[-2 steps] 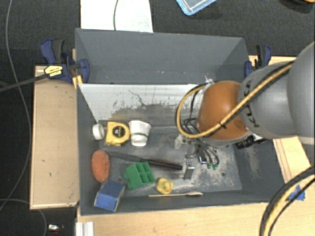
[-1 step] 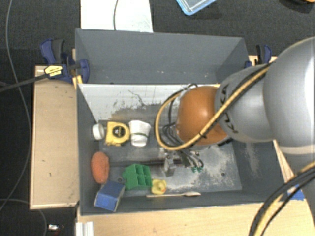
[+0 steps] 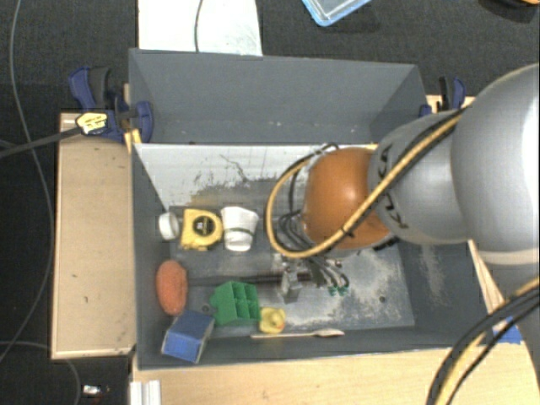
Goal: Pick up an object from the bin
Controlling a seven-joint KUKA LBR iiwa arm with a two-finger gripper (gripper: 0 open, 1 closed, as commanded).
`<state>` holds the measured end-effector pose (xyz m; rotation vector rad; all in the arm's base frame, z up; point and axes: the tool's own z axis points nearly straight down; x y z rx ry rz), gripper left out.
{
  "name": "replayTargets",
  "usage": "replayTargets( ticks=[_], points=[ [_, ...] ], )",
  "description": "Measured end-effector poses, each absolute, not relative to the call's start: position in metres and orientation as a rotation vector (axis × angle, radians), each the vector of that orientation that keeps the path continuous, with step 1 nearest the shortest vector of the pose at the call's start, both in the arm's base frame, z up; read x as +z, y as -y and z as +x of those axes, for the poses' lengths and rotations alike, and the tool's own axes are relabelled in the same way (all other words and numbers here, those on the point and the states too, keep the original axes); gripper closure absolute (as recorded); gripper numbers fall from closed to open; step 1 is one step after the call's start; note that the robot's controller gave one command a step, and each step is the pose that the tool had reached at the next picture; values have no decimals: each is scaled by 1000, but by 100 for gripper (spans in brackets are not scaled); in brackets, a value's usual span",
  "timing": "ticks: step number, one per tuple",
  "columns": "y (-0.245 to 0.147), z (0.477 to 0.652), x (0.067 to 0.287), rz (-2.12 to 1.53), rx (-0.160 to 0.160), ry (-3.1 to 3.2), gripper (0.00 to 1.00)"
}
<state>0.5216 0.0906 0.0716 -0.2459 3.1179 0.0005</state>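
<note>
Grey sheet metal forms the bin (image 3: 270, 99), its floor scuffed and scratched pale toward the back. From the right comes the smooth silver arm (image 3: 472, 175), with a glossy orange cover (image 3: 337, 197) at its wrist and looped cables. Below it the pincer (image 3: 291, 283) sits low over bare floor near the front middle; whether it is wide or narrow cannot be told, and nothing shows in its grip. Nearest to it are a green ribbed block (image 3: 234, 302) just to its left and a small rounded yellow lump (image 3: 272, 320) just in front, beside a thin wooden stick (image 3: 297, 334). Further left lie a rough orange-red oval (image 3: 172, 287), a blue cube (image 3: 188, 337), a yellow tape measure (image 3: 201, 229) and a white cup (image 3: 239, 228).
</note>
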Motion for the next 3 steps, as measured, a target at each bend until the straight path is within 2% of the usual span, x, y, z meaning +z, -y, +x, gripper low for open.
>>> replayTargets(
  ticks=[1,2,3],
  points=[
    [-96,528,119,-392,-1,-3107,100],
    [-86,538,194,-506,-1,-3091,100],
    [-83,541,261,-512,-2,-3087,100]
  ],
)
